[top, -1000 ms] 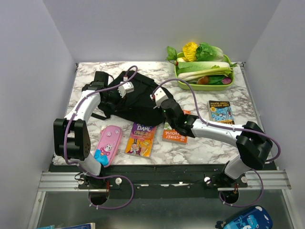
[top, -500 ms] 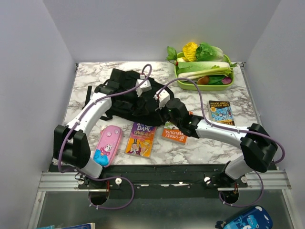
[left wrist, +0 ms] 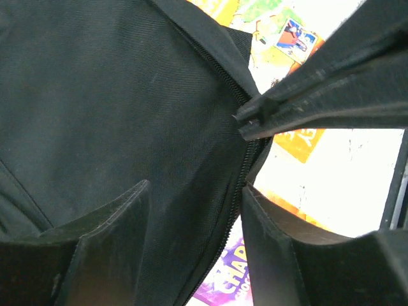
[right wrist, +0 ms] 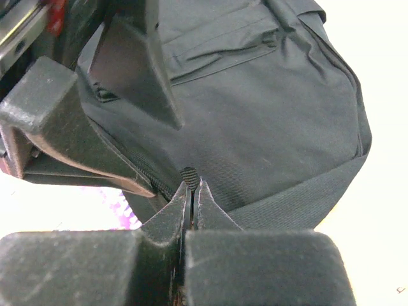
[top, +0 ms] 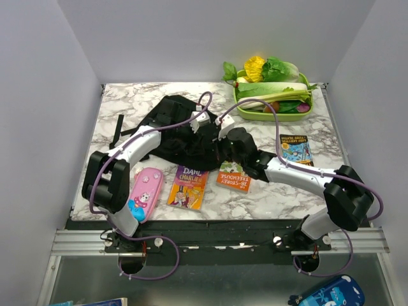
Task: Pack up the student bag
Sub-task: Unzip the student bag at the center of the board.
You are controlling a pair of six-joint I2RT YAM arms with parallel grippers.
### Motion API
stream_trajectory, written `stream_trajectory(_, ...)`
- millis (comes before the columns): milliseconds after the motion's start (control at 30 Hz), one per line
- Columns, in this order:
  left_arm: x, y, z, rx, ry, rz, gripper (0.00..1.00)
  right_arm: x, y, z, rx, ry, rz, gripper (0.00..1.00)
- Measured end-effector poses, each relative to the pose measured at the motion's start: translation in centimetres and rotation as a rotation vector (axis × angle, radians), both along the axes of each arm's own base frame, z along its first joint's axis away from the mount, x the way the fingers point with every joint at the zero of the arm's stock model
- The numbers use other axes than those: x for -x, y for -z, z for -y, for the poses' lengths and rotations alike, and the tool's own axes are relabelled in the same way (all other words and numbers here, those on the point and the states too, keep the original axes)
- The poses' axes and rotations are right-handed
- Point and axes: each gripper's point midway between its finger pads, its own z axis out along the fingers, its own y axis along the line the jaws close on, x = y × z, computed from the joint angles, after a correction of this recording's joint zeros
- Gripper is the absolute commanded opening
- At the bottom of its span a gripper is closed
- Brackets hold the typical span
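We see the right pincer (right wrist: 192,190) pinching the zip tab (right wrist: 189,173) of the student bag (right wrist: 268,127); the left pincer (left wrist: 194,191) is spread. 1 book (top: 189,185) reads "DAHL CHARLIE".

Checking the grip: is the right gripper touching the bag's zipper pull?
Touching: right wrist view shows the right gripper shut on the zipper pull.

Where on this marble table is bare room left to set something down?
Bare marble table shows at the far-left corner behind the soft black fabric backpack, and between it and the green vegetable tray. Crowded: the near edge, with pink pencil case, purple-yellow book and orange book.
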Motion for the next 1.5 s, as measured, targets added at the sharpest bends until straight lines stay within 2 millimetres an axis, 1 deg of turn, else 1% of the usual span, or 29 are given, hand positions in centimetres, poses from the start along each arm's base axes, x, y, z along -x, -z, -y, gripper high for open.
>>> stream_trajectory(100,0.5,0.5,0.5,-0.001,0.034,-0.006,0.42,-0.5,0.1,0.5,-0.020,0.030,-0.022,0.01)
stream_trajectory(167,1.1,0.8,0.9,-0.007,0.068,-0.023,0.37,-0.6,0.5,1.0,-0.020,0.047,-0.045,0.01)
stream_trajectory(267,1.7,1.4,1.2,-0.024,0.118,-0.047,0.17,-0.8,1.3,1.5,-0.016,0.067,-0.077,0.01)
stream_trajectory(300,2.0,1.5,1.1,-0.031,0.131,-0.051,0.08,-0.9,1.6,1.7,-0.009,0.074,-0.087,0.01)
stream_trajectory(333,2.1,1.5,1.1,-0.036,0.150,-0.044,0.06,-1.0,1.8,1.8,-0.004,0.083,-0.099,0.01)
stream_trajectory(467,2.6,0.9,0.8,-0.061,0.196,-0.038,0.02,-2.1,2.3,2.6,0.009,0.127,-0.130,0.01)
stream_trajectory(600,3.1,-0.2,0.4,-0.083,0.257,-0.009,0.00,-3.7,2.3,4.5,0.009,0.189,-0.146,0.01)
stream_trajectory(700,4.0,-0.5,-0.1,-0.103,0.300,-0.019,0.00,-5.3,2.4,6.0,0.014,0.241,-0.148,0.01)
stream_trajectory(767,4.8,-0.8,-0.4,-0.113,0.332,-0.030,0.00,-6.0,2.6,6.7,0.029,0.264,-0.151,0.01)
stream_trajectory(967,6.6,-0.9,-1.4,-0.136,0.405,-0.039,0.00,-7.7,3.2,7.0,0.072,0.289,-0.157,0.01)
stream_trajectory(1067,7.4,-1.0,-1.9,-0.145,0.451,-0.032,0.00,-9.3,2.9,6.9,0.086,0.320,-0.137,0.01)
stream_trajectory(1167,8.1,-1.1,-2.3,-0.151,0.488,-0.019,0.00,-10.8,2.5,7.3,0.092,0.368,-0.116,0.01)
stream_trajectory(1233,8.1,-1.4,-2.3,-0.151,0.505,0.007,0.00,-11.5,2.2,8.0,0.090,0.402,-0.106,0.01)
stream_trajectory(1367,7.4,-1.9,-2.2,-0.156,0.506,0.071,0.00,-12.0,1.6,9.3,0.079,0.456,-0.096,0.01)
stream_trajectory(1433,6.8,-2.0,-2.2,-0.160,0.490,0.091,0.00,-11.8,0.9,9.9,0.072,0.474,-0.083,0.01)
stream_trajectory(1500,5.9,-2.1,-2.3,-0.168,0.446,0.094,0.00,-11.1,0.2,10.9,0.063,0.489,-0.073,0.01)
